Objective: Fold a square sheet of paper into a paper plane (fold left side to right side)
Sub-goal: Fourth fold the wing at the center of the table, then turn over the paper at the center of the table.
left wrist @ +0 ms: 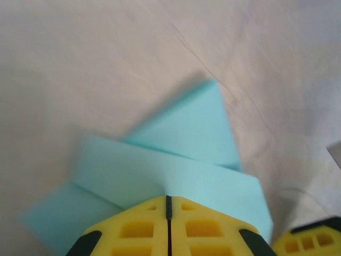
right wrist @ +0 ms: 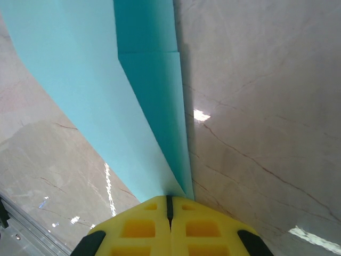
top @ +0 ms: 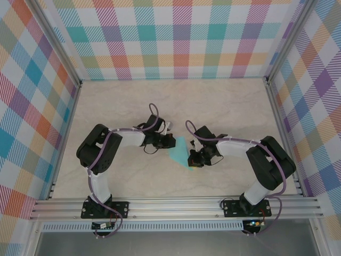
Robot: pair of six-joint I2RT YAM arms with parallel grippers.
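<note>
The turquoise sheet of paper [top: 180, 152] lies between my two grippers at the middle of the table, folded into overlapping layers with a pointed flap. In the left wrist view the paper [left wrist: 181, 149] runs under the yellow fingertips, and my left gripper [left wrist: 168, 197] is shut on its near edge. The right gripper's yellow finger [left wrist: 309, 242] shows at that view's lower right corner. In the right wrist view the paper [right wrist: 106, 80] rises as two sloping layers that meet in a crease at my right gripper [right wrist: 169, 197], which is shut on it. From above, the left gripper [top: 171, 141] and right gripper [top: 193, 158] flank the paper closely.
The marble table top [top: 213, 101] stretches bare behind the arms. Plaid walls [top: 176, 37] with metal posts close in the back and both sides. An aluminium rail [top: 176, 205] runs along the near edge, by the arm bases.
</note>
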